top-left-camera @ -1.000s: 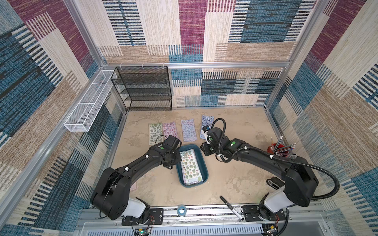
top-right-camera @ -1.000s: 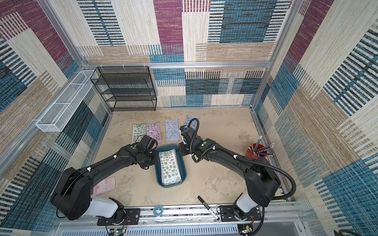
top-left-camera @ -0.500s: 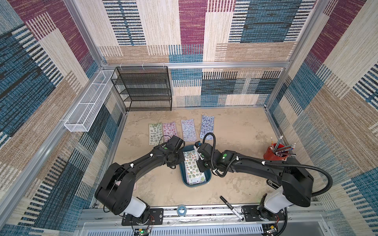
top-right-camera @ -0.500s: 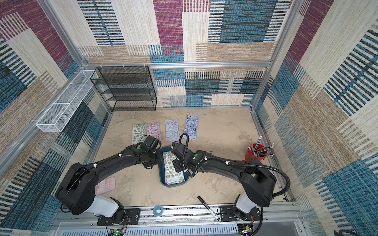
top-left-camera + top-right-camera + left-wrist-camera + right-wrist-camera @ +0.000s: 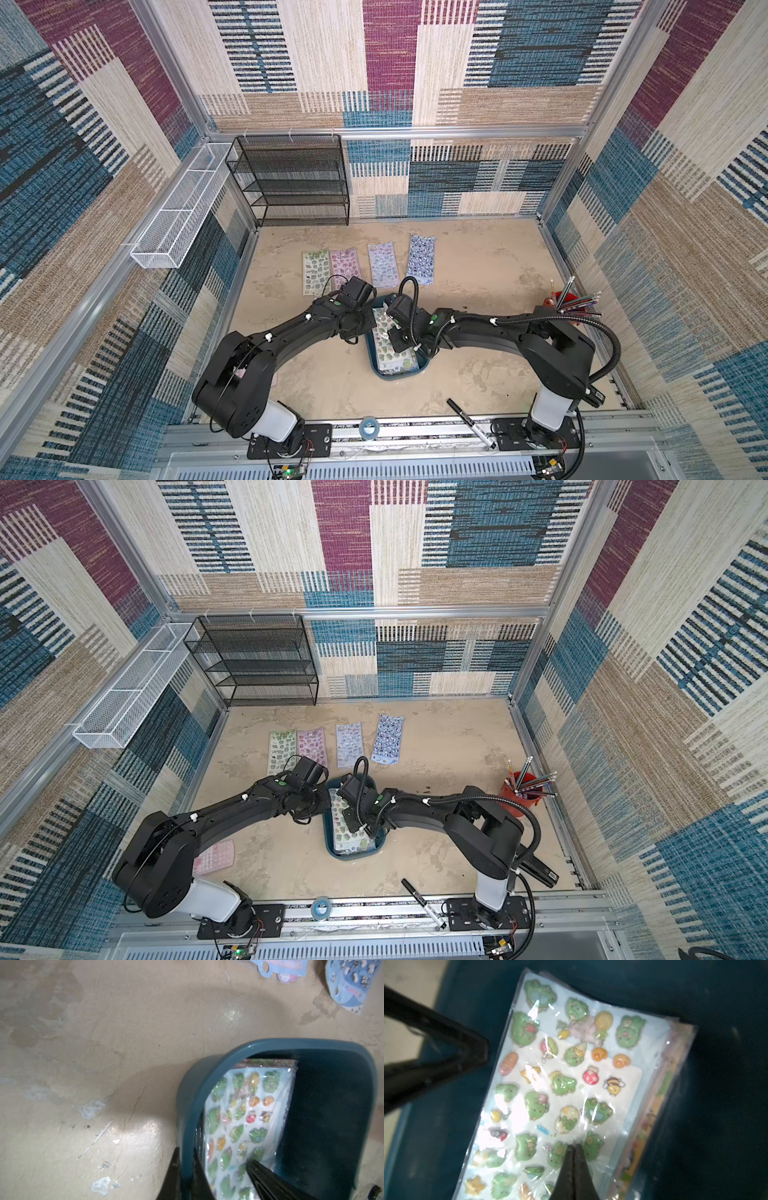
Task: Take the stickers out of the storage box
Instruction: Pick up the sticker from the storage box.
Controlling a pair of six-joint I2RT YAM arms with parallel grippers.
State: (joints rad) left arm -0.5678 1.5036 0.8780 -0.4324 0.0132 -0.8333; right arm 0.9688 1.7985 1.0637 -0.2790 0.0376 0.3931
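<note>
Storage box (image 5: 397, 375) sat mid-tabletop (image 5: 478, 257) in both top views, with a stack of stickers (image 5: 392, 357) inside. Four more sheets lay in a row on the tabletop beyond it: green sheet (image 5: 316, 272), pink sheet (image 5: 344, 262), lilac sheet (image 5: 383, 270), blue sheet (image 5: 420, 257). Left arm (image 5: 291, 328) and right arm (image 5: 478, 328) met over the box from either side. Pencil cup (image 5: 565, 301) stood near the right wall; marker (image 5: 469, 422) and tape roll (image 5: 368, 426) lay at the front edge. Pink keypad slab (image 5: 214, 856) lay beside the left arm's base. Left wrist view: left fingers (image 5: 174, 1169) were clamped on the box's side wall, one outside and one inside. Frog-printed top sheet (image 5: 245, 1115) lay toward that wall, with bare box floor on its far side. Right wrist view: right fingers (image 5: 574, 1167) were pressed together, tips down on the top sheet, its clear wrap puckered there. Could not tell whether any film was caught between them. Edges of further sheets showed beneath.
</note>
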